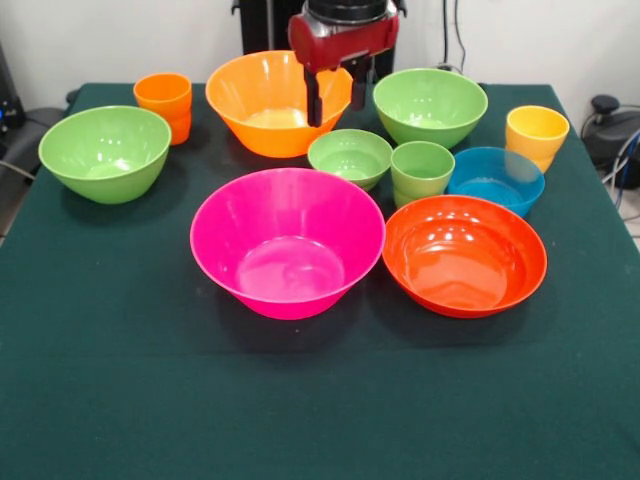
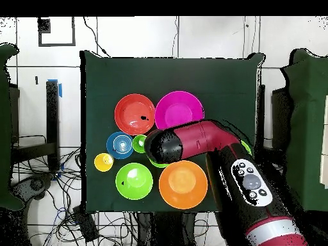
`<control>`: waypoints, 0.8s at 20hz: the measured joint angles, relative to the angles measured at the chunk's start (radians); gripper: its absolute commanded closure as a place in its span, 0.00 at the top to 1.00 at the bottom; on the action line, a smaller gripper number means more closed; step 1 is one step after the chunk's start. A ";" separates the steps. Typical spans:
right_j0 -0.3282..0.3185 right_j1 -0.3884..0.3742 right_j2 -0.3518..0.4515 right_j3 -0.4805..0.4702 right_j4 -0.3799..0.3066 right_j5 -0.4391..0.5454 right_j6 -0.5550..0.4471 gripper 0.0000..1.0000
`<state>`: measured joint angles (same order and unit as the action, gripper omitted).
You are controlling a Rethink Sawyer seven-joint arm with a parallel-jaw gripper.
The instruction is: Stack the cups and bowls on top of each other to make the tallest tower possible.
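Observation:
My gripper [image 1: 338, 92] hangs open and empty at the table's far side, above the small green bowl [image 1: 350, 157]. The large pink bowl [image 1: 287, 240] and the red-orange bowl [image 1: 464, 253] stand side by side at the front. The green cup [image 1: 422, 172], blue bowl [image 1: 495, 178] and yellow-orange cup [image 1: 536, 135] stand to the right. Light green bowls stand at the left [image 1: 105, 150] and the far right [image 1: 430, 105]. The orange cup [image 1: 164, 105] is far left. All pieces stand singly on the cloth.
In the overhead view my arm [image 2: 211, 144] covers the small green bowl and the orange cup. The pink bowl [image 2: 179, 110], red-orange bowl [image 2: 134, 113] and orange bowl [image 2: 183, 184] show around it. The dark green cloth [image 1: 120, 380] covers the table.

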<state>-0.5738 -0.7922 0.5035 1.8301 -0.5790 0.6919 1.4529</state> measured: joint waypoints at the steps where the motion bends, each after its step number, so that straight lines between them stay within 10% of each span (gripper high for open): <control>1: 0.004 -0.009 0.000 0.004 0.000 -0.006 0.000 1.00; 16: 0.100 -0.067 -0.033 0.109 0.027 -0.160 0.074 1.00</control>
<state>-0.4733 -0.8588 0.4708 1.9391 -0.5520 0.5315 1.5271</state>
